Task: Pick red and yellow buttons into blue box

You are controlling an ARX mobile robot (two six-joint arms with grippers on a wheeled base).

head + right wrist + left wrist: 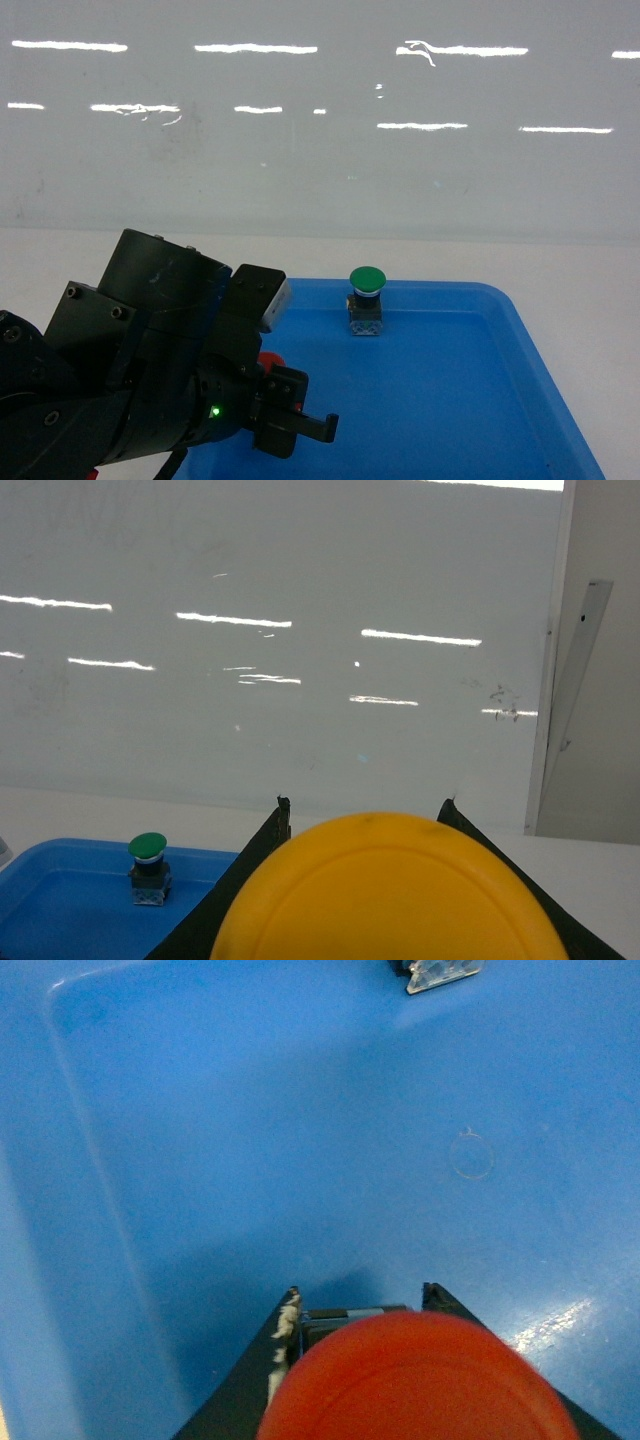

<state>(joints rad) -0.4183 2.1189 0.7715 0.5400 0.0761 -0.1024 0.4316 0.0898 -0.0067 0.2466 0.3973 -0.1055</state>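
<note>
Left claw (360,1310) pinches the red button (415,1380), right claw (365,815) the yellow button (385,895); both seem light and rigid, best gripped under the smooth cap.

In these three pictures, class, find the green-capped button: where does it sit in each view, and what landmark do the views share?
Head: green button stands upright centre, against the shallow blue tray's far wall.
Left wrist: only a clear base corner at the top edge, likely this button's; no green cap visible.
Right wrist: lower left, standing in the tray.
Shared landmark: the tray.
</note>
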